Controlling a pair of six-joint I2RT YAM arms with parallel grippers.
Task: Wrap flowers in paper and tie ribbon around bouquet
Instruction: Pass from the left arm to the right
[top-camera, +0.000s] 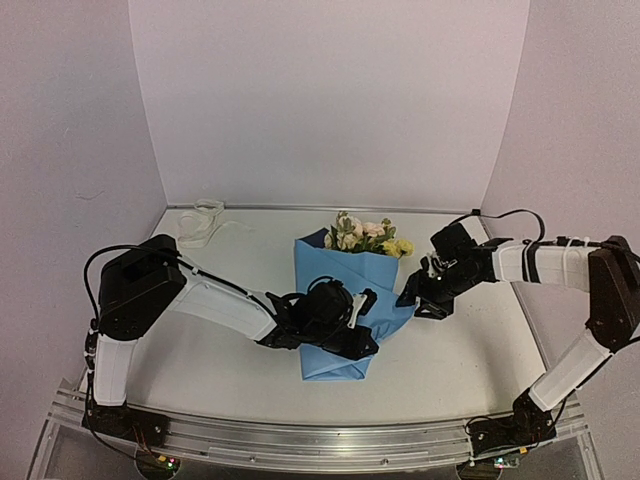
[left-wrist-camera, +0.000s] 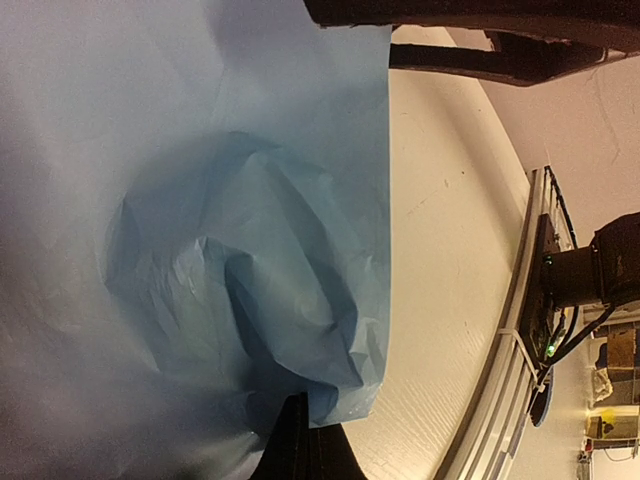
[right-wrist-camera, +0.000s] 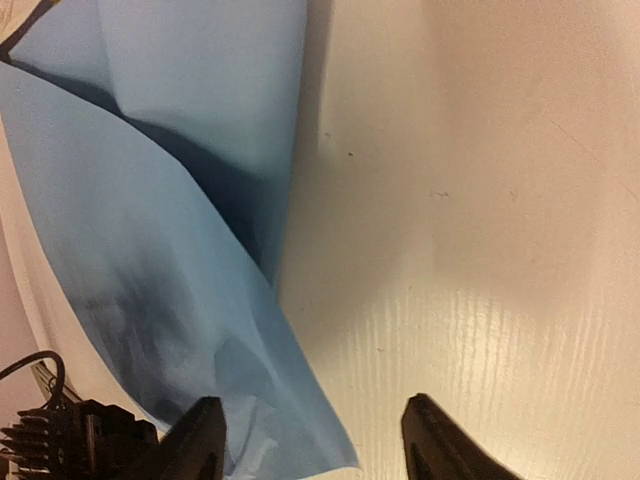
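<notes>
The blue paper (top-camera: 340, 310) lies folded around the flowers (top-camera: 365, 237), whose pink, cream and yellow blooms stick out of its far end. My left gripper (top-camera: 352, 322) rests on the middle of the bundle. In the left wrist view its jaws (left-wrist-camera: 299, 400) are shut, pinching a crumpled fold of the paper (left-wrist-camera: 250, 250). My right gripper (top-camera: 420, 298) hovers at the bundle's right edge. It stands open (right-wrist-camera: 312, 402), with a loose corner of the paper (right-wrist-camera: 180, 300) lying by its left finger and nothing gripped. The ribbon (top-camera: 200, 222) lies piled at the back left.
White walls close in the table (top-camera: 470, 350) at the back and on both sides. A metal rail (top-camera: 300, 440) runs along the near edge by the arm bases. The right arm's cable (top-camera: 510, 215) loops above its wrist.
</notes>
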